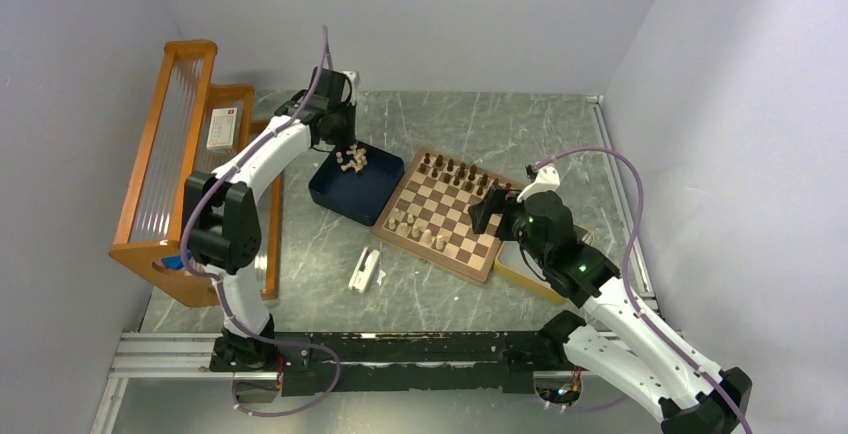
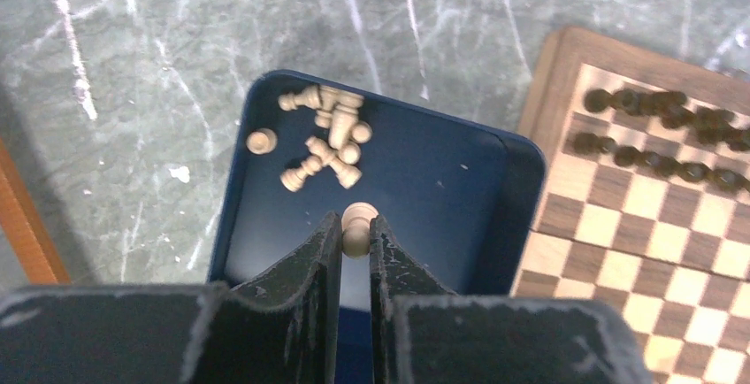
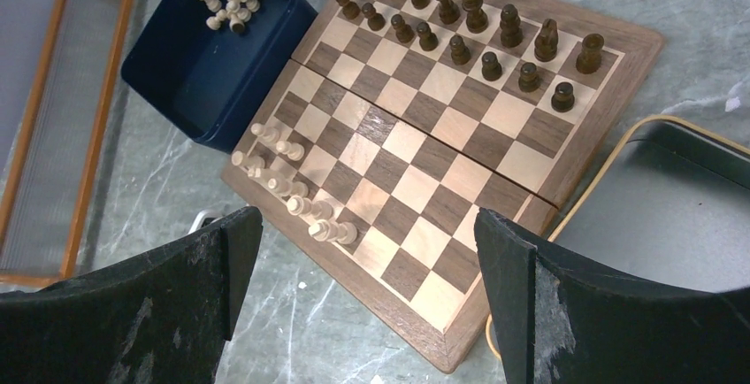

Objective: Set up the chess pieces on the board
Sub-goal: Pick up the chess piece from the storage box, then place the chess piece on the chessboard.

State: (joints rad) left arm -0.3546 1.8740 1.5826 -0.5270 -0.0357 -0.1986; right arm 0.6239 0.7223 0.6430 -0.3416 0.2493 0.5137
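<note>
My left gripper [image 2: 356, 225] hangs over the dark blue tray [image 2: 442, 180], shut on a pale tan chess piece [image 2: 357, 227] held between its fingertips. Several more pale pieces [image 2: 323, 136] lie loose at the tray's far end. The board [image 1: 445, 214] sits mid-table, with dark pieces [image 3: 460, 30] in two rows along its far side and several pale pieces [image 3: 283, 185] near its left corner. High over the board's right edge, my right gripper [image 3: 367, 251] stands open with nothing between its fingers.
A pale yellow-rimmed tray [image 3: 654, 198] lies to the right of the board. A wooden rack [image 1: 185, 154] stands along the left wall. On the marble table in front of the board lies a small white object [image 1: 364, 270].
</note>
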